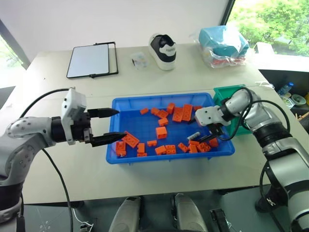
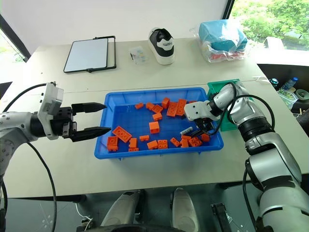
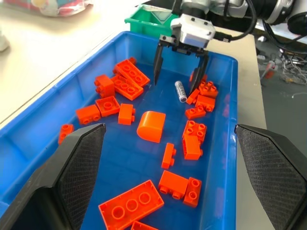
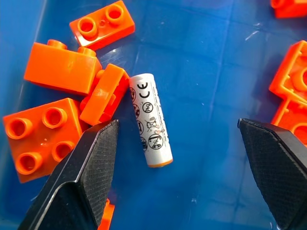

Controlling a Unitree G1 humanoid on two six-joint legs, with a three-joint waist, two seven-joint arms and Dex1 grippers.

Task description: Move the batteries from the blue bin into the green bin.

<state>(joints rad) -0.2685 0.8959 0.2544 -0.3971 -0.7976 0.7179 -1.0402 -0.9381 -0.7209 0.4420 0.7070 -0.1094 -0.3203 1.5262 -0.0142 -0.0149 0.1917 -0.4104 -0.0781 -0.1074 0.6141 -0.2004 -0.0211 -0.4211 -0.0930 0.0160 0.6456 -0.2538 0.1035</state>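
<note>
Right wrist view looks straight down on one battery (image 4: 150,120), a slim white cylinder printed with small black symbols, lying flat on the glossy floor of the blue bin (image 1: 145,125); its left side touches a tilted orange brick (image 4: 103,93), while bare blue plastic lies open on its other side. Right gripper (image 1: 211,135) hangs over it at about 4 o'clock in the bin, its textured black fingers released and spread wide, one on each side of the battery, touching nothing. Orange studded bricks (image 1: 182,113) crowd the bin's 12 to 2 o'clock stretch and its near wall, leaving a clear patch of floor around 9 o'clock. Left gripper (image 1: 107,125) sits level at the bin's 9 o'clock rim, fingers (image 1: 104,112) parted and empty, tips just over the rolled edge. Green bin (image 1: 225,94), deeper with sloping walls, stands just beside the blue bin's 2 o'clock corner.
</note>
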